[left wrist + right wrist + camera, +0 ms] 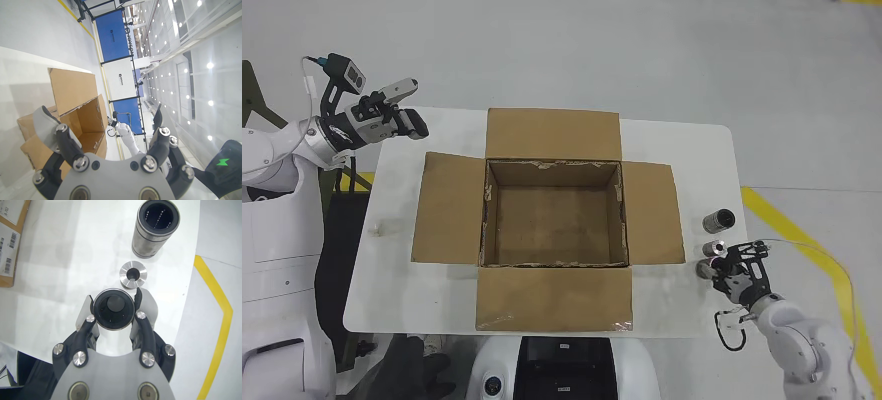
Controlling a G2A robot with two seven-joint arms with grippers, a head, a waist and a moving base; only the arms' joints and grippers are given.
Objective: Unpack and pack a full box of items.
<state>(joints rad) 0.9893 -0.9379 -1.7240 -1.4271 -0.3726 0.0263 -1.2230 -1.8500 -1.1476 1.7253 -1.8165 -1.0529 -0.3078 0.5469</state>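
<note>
Right gripper (114,298) around a bearing (114,313), near the table (170,285) edge.

One cardboard box (552,215) is counted. Two linear bearings are counted: a loose bearing (155,228) and a held bearing (114,308). One small metal bushing (133,274) is counted. One table (702,150) is counted.

Open cardboard box (552,297) mid-table, four flaps spread flat, off to its side a tall bearing (149,237) upright, silver bushing (133,274) just beside, second bearing (113,321) upright, pinched in right gripper (114,296).
</note>
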